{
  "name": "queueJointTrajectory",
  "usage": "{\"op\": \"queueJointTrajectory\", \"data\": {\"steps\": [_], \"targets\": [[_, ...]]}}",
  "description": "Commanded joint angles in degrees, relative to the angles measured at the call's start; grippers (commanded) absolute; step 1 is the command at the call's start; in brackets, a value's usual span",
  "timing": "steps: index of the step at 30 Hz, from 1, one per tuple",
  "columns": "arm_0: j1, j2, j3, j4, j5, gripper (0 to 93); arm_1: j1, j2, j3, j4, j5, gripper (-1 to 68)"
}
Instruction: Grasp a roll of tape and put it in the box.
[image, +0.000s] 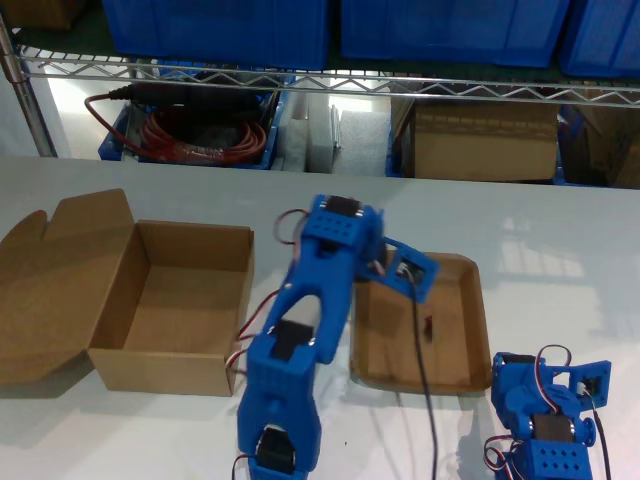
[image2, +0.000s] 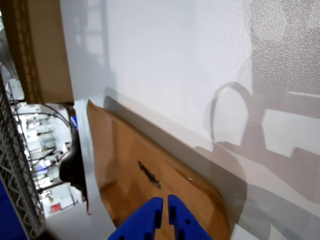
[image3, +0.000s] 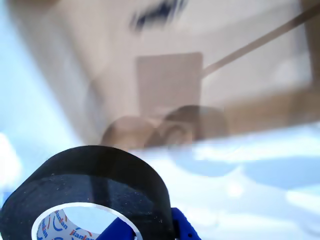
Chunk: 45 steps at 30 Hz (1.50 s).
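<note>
Carrying the tape (image3: 90, 192) clamped in my second gripper (image3: 145, 227), I judge the next move is swinging over the box (image: 180, 300), mid-left in the exterior view, while my first gripper (image2: 165, 212) sits closed and empty.

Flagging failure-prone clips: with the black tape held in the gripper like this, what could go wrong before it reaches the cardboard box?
1. My second gripper pinches only one wall of the roll of tape, one finger through the core. The roll could swing or slip out.
2. The box has tall walls. A low carry could clip its rim and push the box.
</note>
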Motion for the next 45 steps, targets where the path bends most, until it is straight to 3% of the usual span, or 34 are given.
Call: {"op": "queueJointTrajectory", "data": {"steps": [1,15,22,29,30,33,36,45], "targets": [[-6.1,12.0,5.8,-3.1,0.5,-0.1,-0.2,0.4,0.8,-0.3,0.2,0.3],[-33.0,31.9,19.2,-5.3,2.9,-0.1,-0.2,0.4,0.8,-0.3,0.2,0.3],[-41.7,30.4,22.9,-6.2,1.8,-0.1,-0.2,0.4,0.8,-0.3,0.2,0.3],[-42.5,28.9,24.4,-8.1,1.3,-0.1,-0.2,0.4,0.8,-0.3,0.2,0.3],[-42.5,28.7,24.4,-8.3,0.7,1.9,-0.2,0.4,0.8,-0.3,0.2,0.3],[-42.2,28.4,24.4,-8.3,0.4,20.0,-0.2,0.4,0.8,-0.3,0.2,0.3],[-42.1,28.1,24.4,-8.3,0.2,26.3,-0.2,0.4,0.8,-0.3,0.2,0.3],[-38.3,32.3,25.5,-8.3,-1.8,25.1,-0.2,0.4,0.8,-0.3,0.2,0.3]]}}
